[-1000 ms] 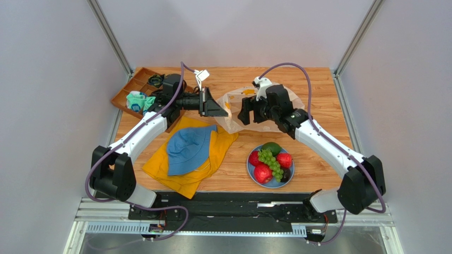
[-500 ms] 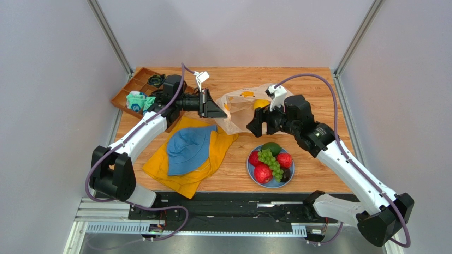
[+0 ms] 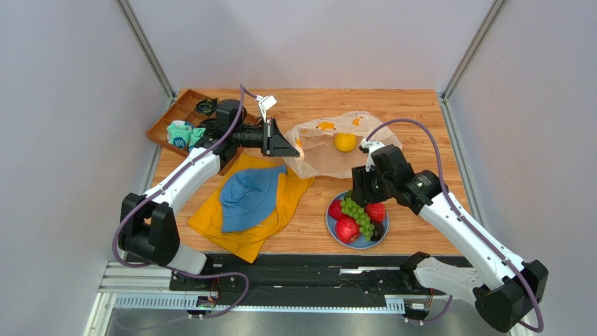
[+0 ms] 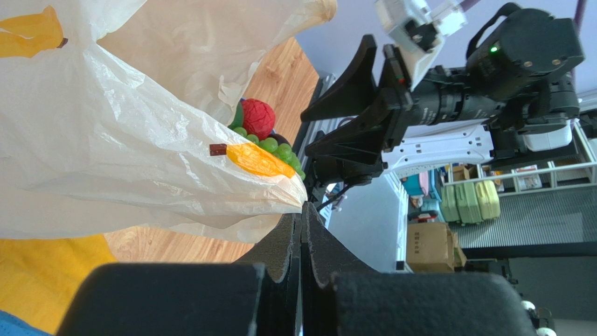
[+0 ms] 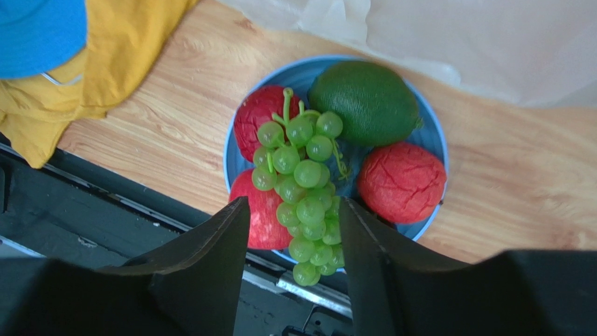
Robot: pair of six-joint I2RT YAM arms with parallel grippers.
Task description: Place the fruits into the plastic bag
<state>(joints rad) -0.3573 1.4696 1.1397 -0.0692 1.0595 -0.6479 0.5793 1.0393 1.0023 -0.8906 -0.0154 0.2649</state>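
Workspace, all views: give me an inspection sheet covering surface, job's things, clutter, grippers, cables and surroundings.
Surface: wooden table, no spills seen.
Job's things: lemon inside the plastic bag; grape bunch, red fruits and green oval fruit on the blue plate.
Clutter: blue hat on yellow cloth; brown tray at the far left corner.
Grippers: left gripper shut on the bag's edge; right gripper open above the grapes.
Cables: purple cable looping off each arm.
Surroundings: grey walls; shelving, suitcases and cardboard boxes beyond.

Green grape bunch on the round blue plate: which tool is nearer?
Right. The right tool sits just above the green grape bunch, jaws open over it; the left tool is away at the crinkly translucent plastic bag, clamped on its edge.
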